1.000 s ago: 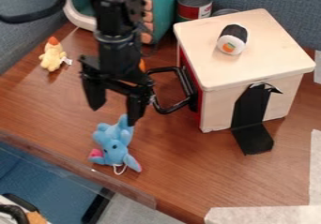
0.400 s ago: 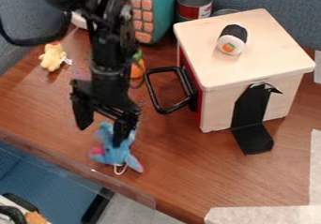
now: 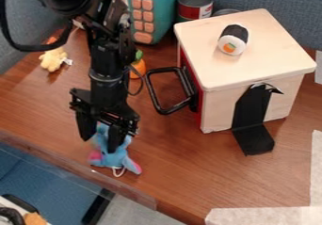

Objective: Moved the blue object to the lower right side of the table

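Observation:
The black gripper [image 3: 98, 144] is low over the left front part of the table [image 3: 170, 172], its fingers apart and pointing down on either side of the blue plush toy's upper part. The blue plush toy [image 3: 115, 159] lies near the table's front edge, with pink ear tips and a white string loop at its lower end. Part of its body is hidden behind the fingers. Whether the fingers touch it I cannot tell.
A wooden box [image 3: 245, 68] with a black handle frame stands right of the arm, a sushi toy [image 3: 232, 39] on top. Behind are a teal toy [image 3: 153, 12], a can [image 3: 194, 5], a carrot toy [image 3: 137, 68] and a yellow plush [image 3: 53, 59].
The gripper has come down and slightly left, from above the blue toy to around its upper part. The blue toy has barely shifted.

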Controlling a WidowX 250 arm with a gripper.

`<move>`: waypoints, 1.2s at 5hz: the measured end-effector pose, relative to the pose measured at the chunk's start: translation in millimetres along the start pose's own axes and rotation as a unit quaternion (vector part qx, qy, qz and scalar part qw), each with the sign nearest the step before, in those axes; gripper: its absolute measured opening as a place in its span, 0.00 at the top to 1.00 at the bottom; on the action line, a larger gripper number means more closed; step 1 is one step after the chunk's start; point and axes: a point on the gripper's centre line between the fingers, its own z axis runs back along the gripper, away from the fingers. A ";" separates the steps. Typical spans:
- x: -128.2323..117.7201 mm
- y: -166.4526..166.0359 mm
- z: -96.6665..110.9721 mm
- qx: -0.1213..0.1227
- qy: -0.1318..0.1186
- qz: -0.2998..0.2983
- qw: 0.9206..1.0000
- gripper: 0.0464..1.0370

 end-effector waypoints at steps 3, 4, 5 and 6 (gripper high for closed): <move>-3.9 -5.1 27.7 -0.021 -0.030 0.012 0.999 0.96; -6.4 -17.6 48.9 -0.036 -0.061 -0.008 0.997 0.97; -13.9 -53.6 57.4 -0.061 -0.070 -0.072 0.993 0.97; -16.8 -97.8 58.3 -0.084 -0.077 -0.141 0.983 0.97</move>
